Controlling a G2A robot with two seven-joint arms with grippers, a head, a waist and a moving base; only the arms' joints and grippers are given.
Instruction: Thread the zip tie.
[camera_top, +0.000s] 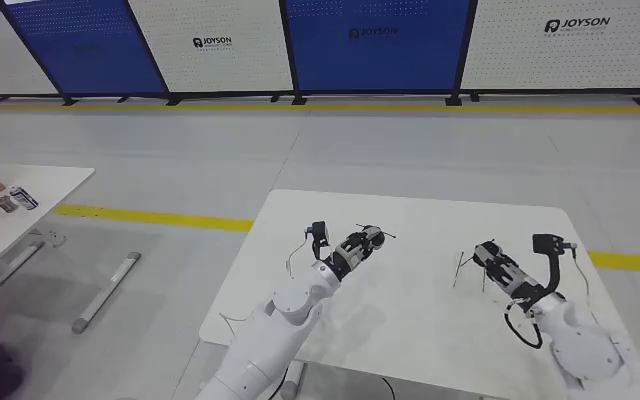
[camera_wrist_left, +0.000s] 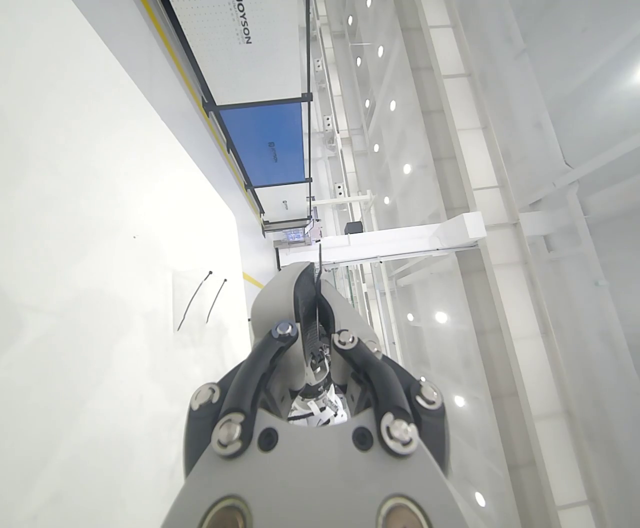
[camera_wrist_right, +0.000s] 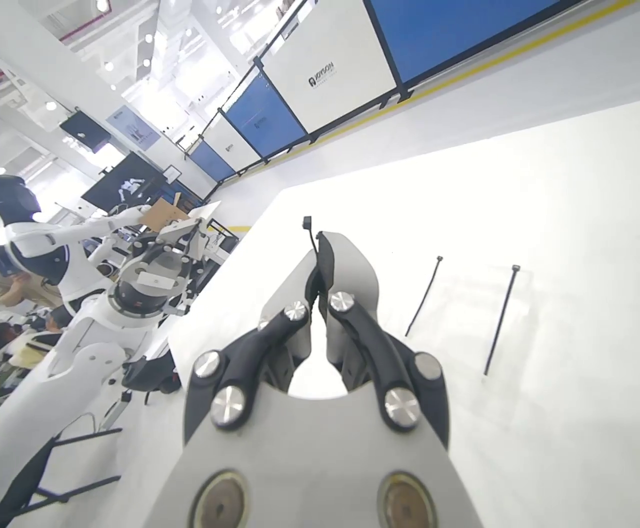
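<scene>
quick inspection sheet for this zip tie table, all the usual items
surface: white table
job's things: left tie and right tie, each held in a gripper; spare ties lying side by side on the table
clutter: nothing seen
grippers: left gripper shut on left tie; right gripper shut on right tie
cables: black loop at the right wrist
surroundings: panels, yellow floor line, second table

Blue and white panels (camera_top: 375, 45) behind grey floor (camera_top: 400, 150); yellow line (camera_top: 150, 217) across.
</scene>
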